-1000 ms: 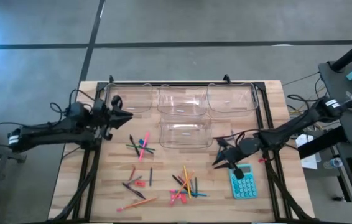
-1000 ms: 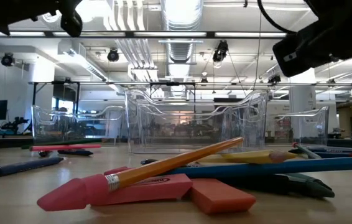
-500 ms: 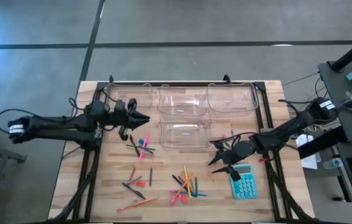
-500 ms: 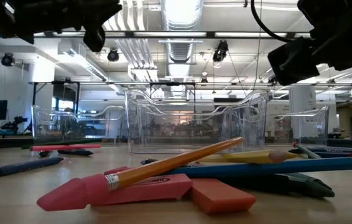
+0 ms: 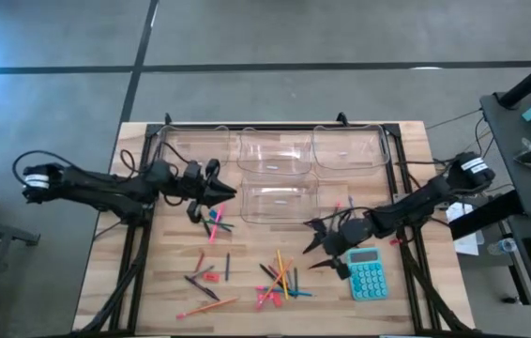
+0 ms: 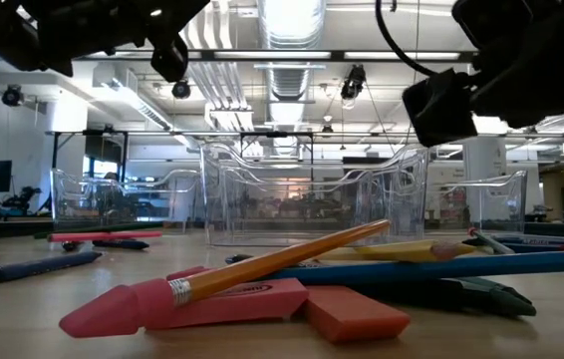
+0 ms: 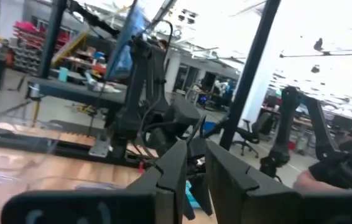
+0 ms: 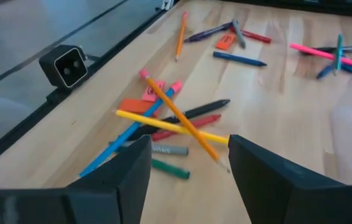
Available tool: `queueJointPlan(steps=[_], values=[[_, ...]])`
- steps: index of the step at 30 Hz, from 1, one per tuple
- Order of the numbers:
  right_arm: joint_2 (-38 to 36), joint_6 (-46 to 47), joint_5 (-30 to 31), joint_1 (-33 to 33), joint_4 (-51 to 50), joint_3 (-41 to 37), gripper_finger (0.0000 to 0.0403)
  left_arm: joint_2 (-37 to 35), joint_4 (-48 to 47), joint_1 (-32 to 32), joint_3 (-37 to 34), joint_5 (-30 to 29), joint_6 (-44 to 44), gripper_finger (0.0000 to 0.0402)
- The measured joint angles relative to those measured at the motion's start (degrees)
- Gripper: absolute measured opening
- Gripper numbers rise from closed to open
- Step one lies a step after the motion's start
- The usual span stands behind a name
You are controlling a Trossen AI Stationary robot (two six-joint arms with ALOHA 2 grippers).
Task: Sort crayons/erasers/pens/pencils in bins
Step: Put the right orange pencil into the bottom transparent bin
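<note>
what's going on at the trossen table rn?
Stationery sorting, and nothing is binned yet: the four clear bins look empty. The right gripper is open beside the teal calculator, aimed at the pile of pencils, pens and crayons near the front edge. The left gripper, nearly closed and holding nothing visible, is above the cluster with the pink pencil, next to the front bin.

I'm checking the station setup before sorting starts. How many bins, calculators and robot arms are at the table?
Clear bins: 4
Teal calculator: 1
Robot arms: 2
Total: 7
</note>
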Motion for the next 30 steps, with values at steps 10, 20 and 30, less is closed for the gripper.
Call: queueJointPlan(steps=[10,20,30], values=[[9.06,-4.43,-1.36,0.00,-4.18,7.62,0.0205,4.17,1.33,-4.77,0.00,0.00,0.03,0.0044],[15.02,-4.37,-1.20,-0.17,-2.53,10.51,0.0205,5.30,4.72,-5.12,0.74,-0.03,0.20,0.0044],[18.75,-4.30,-0.95,-1.35,-2.70,13.28,0.0205,5.47,4.36,-5.12,0.79,-0.07,0.46,0.0044]])
